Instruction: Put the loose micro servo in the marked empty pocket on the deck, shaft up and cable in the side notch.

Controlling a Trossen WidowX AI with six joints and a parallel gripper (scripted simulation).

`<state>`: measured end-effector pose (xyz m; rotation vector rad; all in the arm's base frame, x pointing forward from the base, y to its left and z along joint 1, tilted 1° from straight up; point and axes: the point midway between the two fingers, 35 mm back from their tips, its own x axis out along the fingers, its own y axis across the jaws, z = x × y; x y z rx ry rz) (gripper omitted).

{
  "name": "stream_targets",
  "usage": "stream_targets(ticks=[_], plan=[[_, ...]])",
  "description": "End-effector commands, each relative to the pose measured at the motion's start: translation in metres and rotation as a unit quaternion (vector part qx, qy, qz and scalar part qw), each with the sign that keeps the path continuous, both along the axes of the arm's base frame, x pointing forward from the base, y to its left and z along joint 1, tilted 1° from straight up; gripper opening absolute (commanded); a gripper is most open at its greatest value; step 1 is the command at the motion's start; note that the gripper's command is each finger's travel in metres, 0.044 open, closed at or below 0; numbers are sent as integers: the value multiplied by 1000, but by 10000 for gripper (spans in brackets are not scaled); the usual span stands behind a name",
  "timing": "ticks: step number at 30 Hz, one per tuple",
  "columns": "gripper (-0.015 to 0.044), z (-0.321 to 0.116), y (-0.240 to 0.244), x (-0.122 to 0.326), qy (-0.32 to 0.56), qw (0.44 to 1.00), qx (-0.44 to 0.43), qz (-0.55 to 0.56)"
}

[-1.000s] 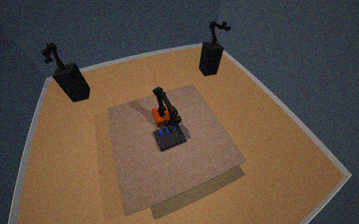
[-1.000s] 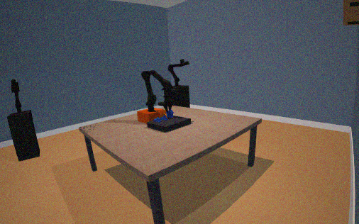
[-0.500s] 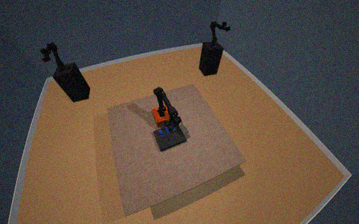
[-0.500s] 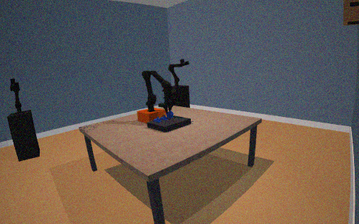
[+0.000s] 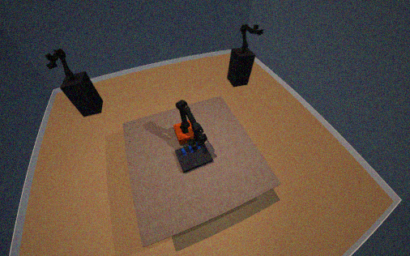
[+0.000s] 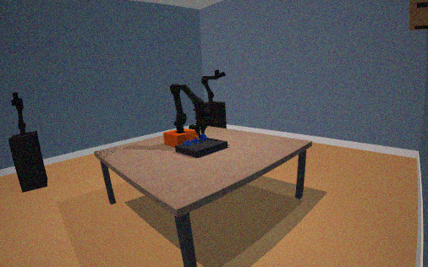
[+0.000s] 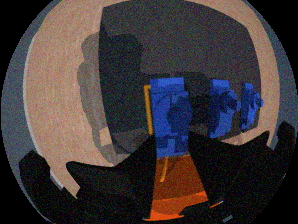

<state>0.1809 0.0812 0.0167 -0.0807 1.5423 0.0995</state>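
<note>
My gripper point(image 7: 171, 145) is shut on a blue micro servo point(image 7: 162, 100) point(image 5: 198, 145) point(image 6: 203, 137), near the deck's arm-side edge. The servo's round shaft boss faces right in the wrist view. A thin orange-yellow strip point(image 7: 148, 107), apparently cable, runs along its left side; a short orange piece shows below it. The dark deck point(image 7: 175, 35) point(image 5: 194, 162) point(image 6: 201, 151) lies under the gripper. The marked pocket and its notch cannot be made out; dark patches lie beside the servo. The frames do not show whether the servo's ears touch the deck.
Two more blue servos point(image 7: 219, 107) point(image 7: 248, 110) stand in a row on the deck, right of the held one in the wrist view. The orange base block point(image 5: 181, 133) point(image 6: 172, 138) is just behind the deck on the table point(image 5: 160, 194) point(image 6: 159, 177). Two other arms stand on black pedestals away from the table.
</note>
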Motion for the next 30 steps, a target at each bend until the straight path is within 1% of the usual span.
stream_targets(ticks=[1,25,30], plan=[[0,-4,0,0,0,1000,0,1],[0,-23,0,0,0,1000,0,1],[131,-21,0,0,0,1000,0,1]])
